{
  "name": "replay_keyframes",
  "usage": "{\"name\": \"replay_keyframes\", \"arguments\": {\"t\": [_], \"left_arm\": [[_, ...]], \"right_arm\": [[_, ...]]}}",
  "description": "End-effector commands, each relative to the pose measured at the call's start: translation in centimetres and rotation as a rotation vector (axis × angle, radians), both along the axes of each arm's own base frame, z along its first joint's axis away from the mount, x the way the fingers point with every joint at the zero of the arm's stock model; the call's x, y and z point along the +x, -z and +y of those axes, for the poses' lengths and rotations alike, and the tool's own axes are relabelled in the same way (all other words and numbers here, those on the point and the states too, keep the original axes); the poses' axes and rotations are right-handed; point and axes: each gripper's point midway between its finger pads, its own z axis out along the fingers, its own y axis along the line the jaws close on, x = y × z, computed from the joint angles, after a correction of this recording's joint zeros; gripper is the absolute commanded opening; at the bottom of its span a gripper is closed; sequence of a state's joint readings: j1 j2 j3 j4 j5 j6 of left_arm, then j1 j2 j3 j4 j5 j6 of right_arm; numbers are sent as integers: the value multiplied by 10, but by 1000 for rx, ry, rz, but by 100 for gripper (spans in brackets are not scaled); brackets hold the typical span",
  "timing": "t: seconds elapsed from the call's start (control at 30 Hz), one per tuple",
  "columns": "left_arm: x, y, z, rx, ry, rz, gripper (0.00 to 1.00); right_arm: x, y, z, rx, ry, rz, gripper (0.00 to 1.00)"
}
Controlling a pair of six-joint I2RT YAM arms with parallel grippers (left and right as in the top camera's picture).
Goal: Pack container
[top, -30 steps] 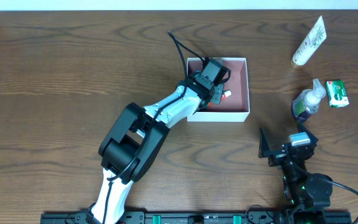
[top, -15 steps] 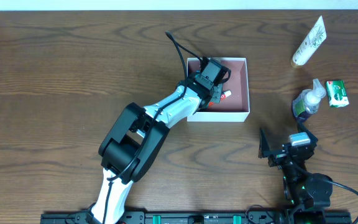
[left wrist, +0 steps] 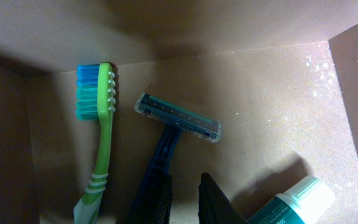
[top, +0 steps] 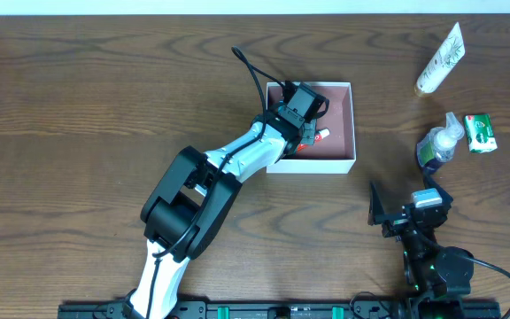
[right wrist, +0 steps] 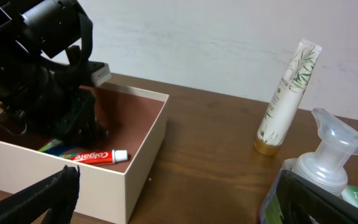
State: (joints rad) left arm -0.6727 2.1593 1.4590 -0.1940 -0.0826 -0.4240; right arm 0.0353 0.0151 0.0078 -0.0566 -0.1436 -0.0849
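A shallow square white box (top: 326, 165) with a pink floor is set mid-surface. One green toothbrush (left wrist: 101, 143), one blue razor (left wrist: 176, 118) and one toothpaste tube (left wrist: 291, 202) are laid flat inside it, likely so that all fit. The left fingers (left wrist: 216, 199) are held nearly shut by the toothpaste tube; whether it is gripped cannot be told. The right fingers (right wrist: 48, 193) are spread wide and empty. Right of the box, one cream tube (top: 439, 58), one pump bottle (top: 438, 142) and one green carton (top: 480, 133) are left unpacked.

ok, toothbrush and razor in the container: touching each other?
Apart. The left wrist view shows bare container floor between the green toothbrush and the blue razor along everything visible.
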Motion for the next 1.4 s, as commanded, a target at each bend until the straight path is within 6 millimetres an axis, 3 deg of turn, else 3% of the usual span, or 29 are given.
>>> {"name": "replay_keyframes", "arguments": {"t": [0.0, 0.4, 0.43, 0.47, 0.6, 0.87, 0.97, 1.2, 1.3, 1.37], "left_arm": [[3, 3, -1, 1, -22, -3, 17], [3, 3, -1, 2, -21, -3, 17], [3, 3, -1, 3, -17, -4, 23], [3, 2, -1, 8, -9, -7, 24], [2, -12, -5, 14, 32, -36, 24], [1, -90, -18, -80, 50, -154, 24], [0, -125, -18, -123, 49, -207, 34], [-18, -219, -2, -171, 95, -350, 43], [-33, -247, 15, -173, 93, -362, 55], [-44, -258, 29, -164, 86, -352, 72]], "right_arm": [[-1, 2, 4, -5, -18, 3, 99], [-1, 2, 4, -5, -18, 3, 99], [-1, 2, 4, -5, -18, 3, 99], [-1, 2, 4, -5, -18, 3, 99], [-1, 2, 4, -5, -18, 3, 99], [-1, 2, 4, -5, -18, 3, 99], [-1, 2, 4, -5, -18, 3, 99], [-1, 2, 4, -5, -18, 3, 99], [-1, 2, 4, -5, -18, 3, 99], [-1, 2, 4, -5, -18, 3, 99]]}}
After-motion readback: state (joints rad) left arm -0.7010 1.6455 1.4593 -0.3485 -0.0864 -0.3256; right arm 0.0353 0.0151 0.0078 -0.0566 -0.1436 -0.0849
